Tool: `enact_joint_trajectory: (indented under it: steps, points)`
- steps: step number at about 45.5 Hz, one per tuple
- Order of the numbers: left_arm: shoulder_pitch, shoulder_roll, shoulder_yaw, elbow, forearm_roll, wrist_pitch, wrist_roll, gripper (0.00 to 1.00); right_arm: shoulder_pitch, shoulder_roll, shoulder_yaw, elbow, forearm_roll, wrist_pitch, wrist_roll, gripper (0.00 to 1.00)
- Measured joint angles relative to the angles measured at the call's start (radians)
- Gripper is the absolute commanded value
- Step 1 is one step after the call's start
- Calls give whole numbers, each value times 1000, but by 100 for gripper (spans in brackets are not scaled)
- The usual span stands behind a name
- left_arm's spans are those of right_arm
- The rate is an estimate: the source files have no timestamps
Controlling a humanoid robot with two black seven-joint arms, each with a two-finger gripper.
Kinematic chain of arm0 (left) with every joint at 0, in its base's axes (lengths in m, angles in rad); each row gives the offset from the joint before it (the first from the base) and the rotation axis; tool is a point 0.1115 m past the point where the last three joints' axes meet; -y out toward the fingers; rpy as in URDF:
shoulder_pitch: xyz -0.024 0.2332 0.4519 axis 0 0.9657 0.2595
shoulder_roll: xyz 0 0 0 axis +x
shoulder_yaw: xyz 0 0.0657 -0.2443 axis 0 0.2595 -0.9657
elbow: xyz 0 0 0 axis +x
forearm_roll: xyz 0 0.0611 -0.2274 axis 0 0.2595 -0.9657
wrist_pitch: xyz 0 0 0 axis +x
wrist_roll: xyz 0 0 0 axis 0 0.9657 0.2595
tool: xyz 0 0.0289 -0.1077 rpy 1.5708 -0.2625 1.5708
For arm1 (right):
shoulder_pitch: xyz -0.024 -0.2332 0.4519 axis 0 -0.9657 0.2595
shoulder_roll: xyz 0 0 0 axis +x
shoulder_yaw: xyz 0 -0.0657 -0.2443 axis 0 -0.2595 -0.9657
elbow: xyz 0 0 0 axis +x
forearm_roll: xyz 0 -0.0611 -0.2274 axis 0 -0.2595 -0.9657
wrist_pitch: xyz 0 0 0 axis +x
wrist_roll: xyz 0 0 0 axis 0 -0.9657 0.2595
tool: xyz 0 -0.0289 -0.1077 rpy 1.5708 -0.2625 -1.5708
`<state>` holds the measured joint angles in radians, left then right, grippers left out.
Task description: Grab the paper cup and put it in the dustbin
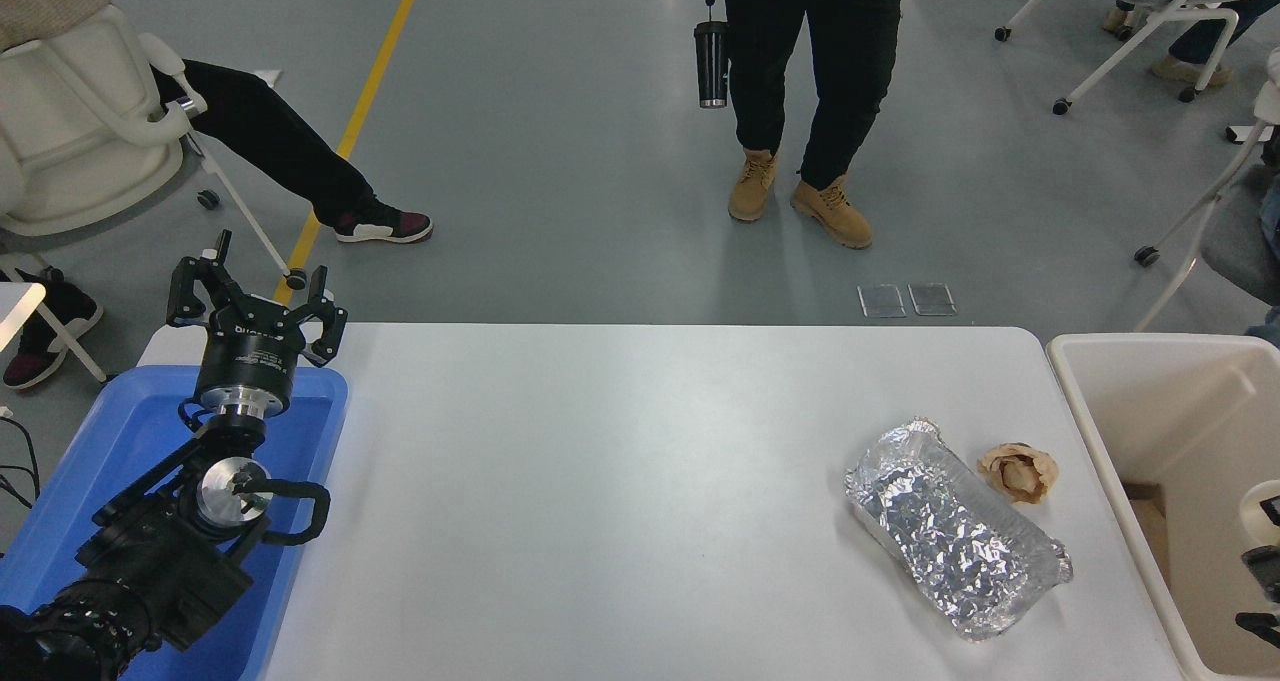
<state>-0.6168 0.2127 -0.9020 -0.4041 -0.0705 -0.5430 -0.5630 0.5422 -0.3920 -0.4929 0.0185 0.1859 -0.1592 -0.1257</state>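
Note:
At the picture's right edge, a white rounded rim that looks like the paper cup [1254,502] shows over the inside of the cream dustbin [1100,431]. Black parts of my right gripper [1266,541] come in from the right edge around it, and the gripper seems shut on the cup. Only a sliver of both is in view. My left gripper [255,293] is parked at the lower left above the blue tray [120,431], its fingers spread open and holding nothing.
A crumpled silver foil container [955,526] and a brown paper wad [1018,471] lie on the white table [600,481] near the dustbin. A person in tan boots [800,201] stands beyond the far edge, dangling a black flask [711,63]. Chairs and a seated person are at the far left.

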Motion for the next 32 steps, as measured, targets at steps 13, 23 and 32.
enact_joint_trajectory:
  steps: [13, 23, 32]
  points:
    - [0, 0, 0, 0, 0, 0, 0, 99, 97, -58, -44, 55, -9, 6, 0, 100]
    - [0, 0, 0, 0, 0, 0, 0, 99, 318, -100, -236, 230, -12, 15, 4, 100]
    - [-1, 0, 0, -1, 0, 0, 0, 99, 554, -110, -411, 420, -15, 28, 4, 100]
